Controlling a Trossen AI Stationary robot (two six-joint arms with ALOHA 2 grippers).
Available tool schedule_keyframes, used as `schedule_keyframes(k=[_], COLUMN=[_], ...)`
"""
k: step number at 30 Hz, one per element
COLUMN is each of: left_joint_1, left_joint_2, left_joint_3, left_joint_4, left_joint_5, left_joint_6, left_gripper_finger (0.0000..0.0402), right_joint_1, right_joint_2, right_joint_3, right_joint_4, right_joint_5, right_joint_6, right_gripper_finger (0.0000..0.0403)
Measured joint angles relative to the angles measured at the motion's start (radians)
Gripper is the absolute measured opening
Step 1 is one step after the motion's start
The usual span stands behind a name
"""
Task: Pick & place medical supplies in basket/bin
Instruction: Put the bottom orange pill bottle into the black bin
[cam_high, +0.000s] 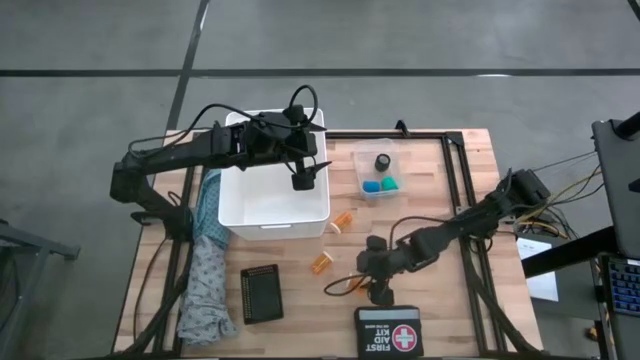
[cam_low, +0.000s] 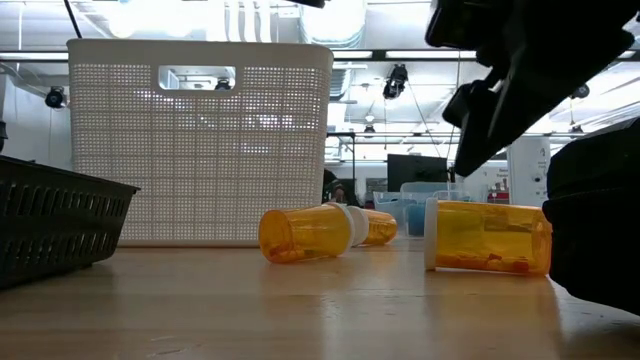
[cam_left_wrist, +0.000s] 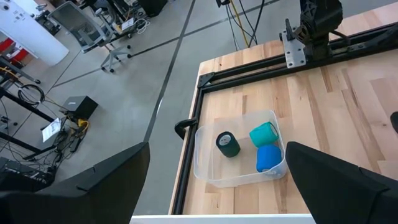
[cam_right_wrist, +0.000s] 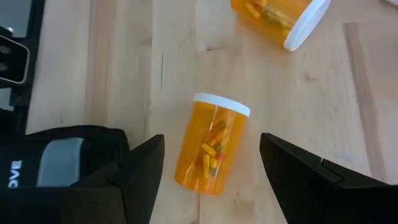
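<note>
My right gripper (cam_high: 374, 290) is open low over the table's near side. Its fingers (cam_right_wrist: 142, 167) are still above an orange pill bottle (cam_right_wrist: 209, 146) that lies on its side, without touching it. Two more bottles (cam_high: 322, 262) (cam_high: 343, 220) lie on their sides farther off. My left gripper (cam_high: 303, 182) is open and empty above the right part of the white basket (cam_high: 272, 200). A clear tub (cam_left_wrist: 239, 152) holds a black (cam_left_wrist: 227, 144), a green (cam_left_wrist: 263, 133) and a blue piece (cam_left_wrist: 268, 158). The teal cloth (cam_high: 205, 260) lies along the table's left edge.
The black FIRST AID KIT case (cam_high: 388, 330) lies at the near edge, right beside my right gripper. A small black slotted basket (cam_high: 261, 293) sits near the front left. A black metal frame (cam_high: 455, 180) runs along the table's far and right sides.
</note>
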Motion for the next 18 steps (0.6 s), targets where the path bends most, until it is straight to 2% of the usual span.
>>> schedule_keyframes(k=[18], left_joint_1=[0.0], left_joint_2=[0.0], left_joint_3=[0.0], left_joint_4=[0.0], left_joint_5=[0.0], left_joint_6=[-0.002], left_gripper_finger=[0.0381], right_joint_1=[0.0], right_joint_2=[0.107], right_joint_3=[0.018], right_joint_4=[0.011], right_joint_5=[-0.016], right_joint_6=[-0.007], right_gripper_finger=[0.0258])
